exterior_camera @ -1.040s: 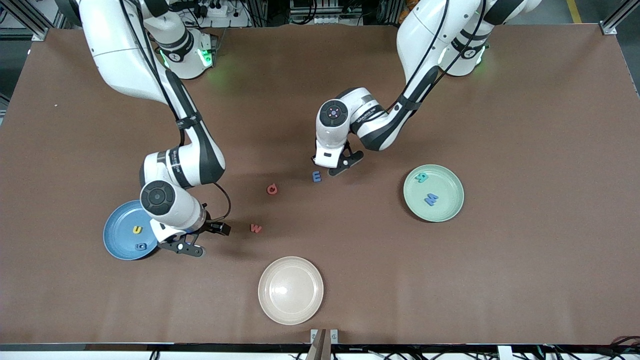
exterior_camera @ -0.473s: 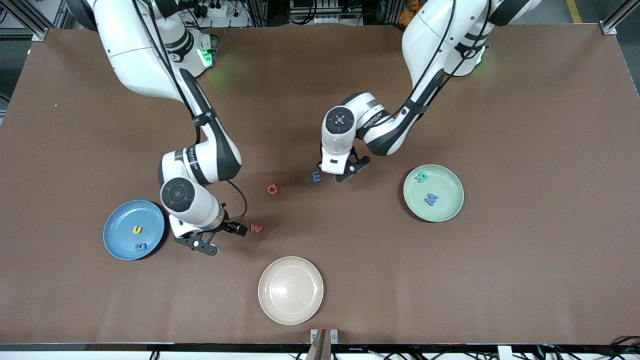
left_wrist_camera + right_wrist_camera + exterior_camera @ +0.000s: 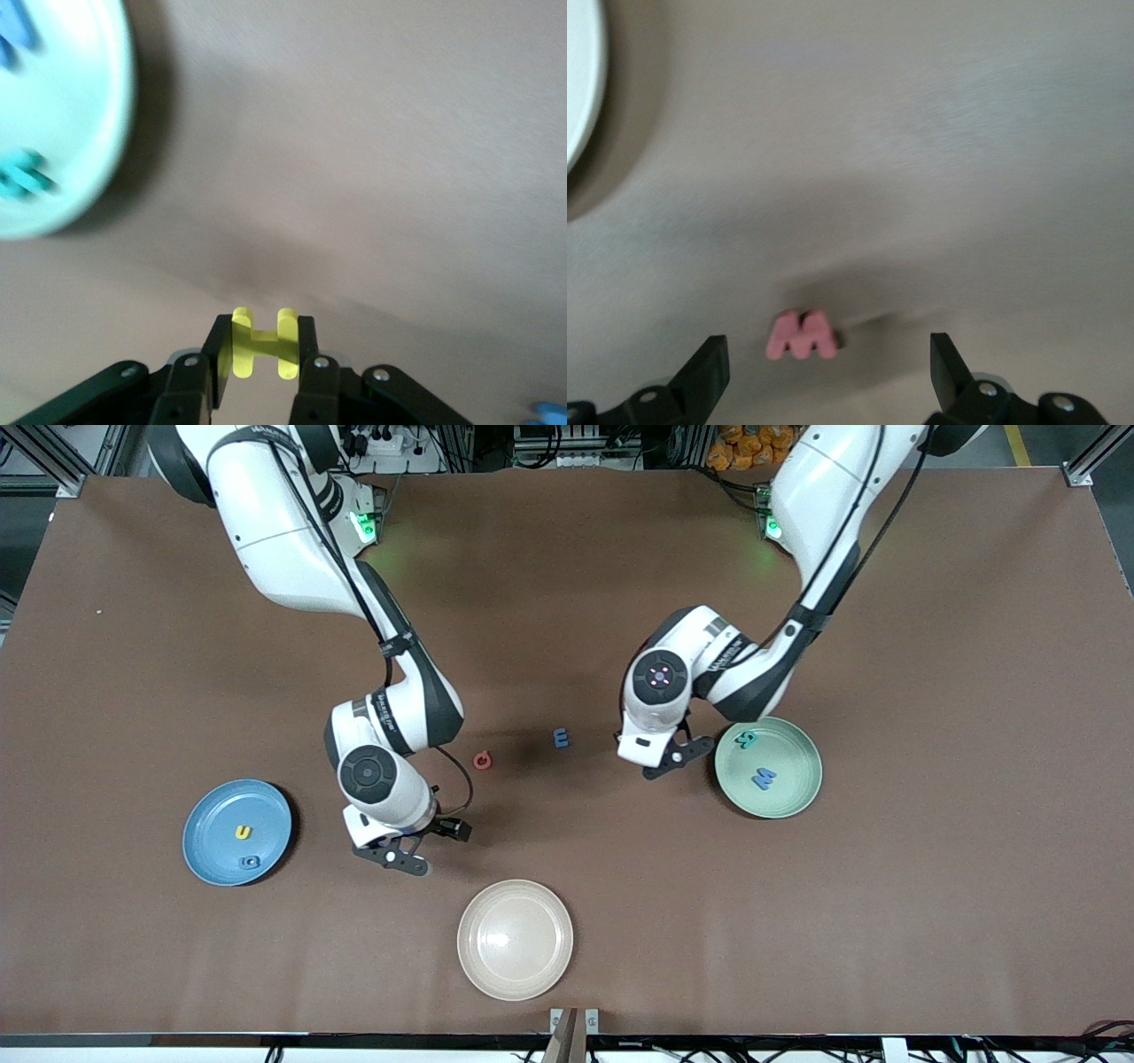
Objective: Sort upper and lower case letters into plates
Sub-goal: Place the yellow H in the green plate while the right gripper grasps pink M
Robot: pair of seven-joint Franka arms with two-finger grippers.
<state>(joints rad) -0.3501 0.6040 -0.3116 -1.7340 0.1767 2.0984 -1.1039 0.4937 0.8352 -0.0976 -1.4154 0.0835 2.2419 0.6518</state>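
Two arms have shifted. Left gripper (image 3: 671,762) moved off the blue E (image 3: 561,737), now just beside mint plate (image 3: 791,797), fingers pinching a yellow H (image 3: 263,342), so drop's near. Right gripper (image 3: 422,848) left blue plate (image 3: 213,819), fingers spread over red w (image 3: 801,336), pick next.

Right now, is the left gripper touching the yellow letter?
Touching. The left wrist view shows the yellow H-shaped letter clamped between both fingers of the left gripper, with no gap either side, above bare table beside the mint green plate.
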